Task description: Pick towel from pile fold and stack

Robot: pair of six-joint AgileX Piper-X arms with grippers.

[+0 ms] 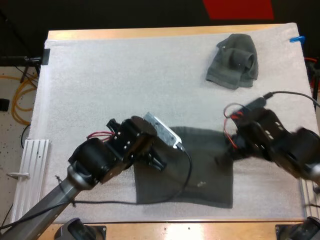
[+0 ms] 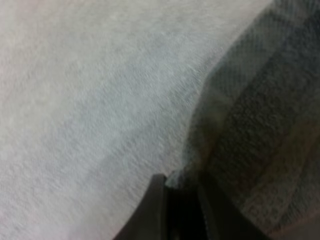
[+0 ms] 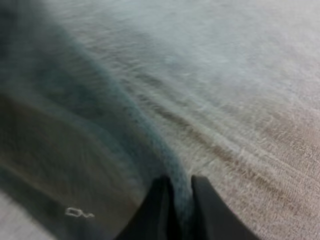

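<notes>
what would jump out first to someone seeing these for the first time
The flat towel spread at the near edge of the mat, with the left gripper pinching its left edge and the right gripper its right edge. Next, the crumpled towel lying alone at the far right.
</notes>
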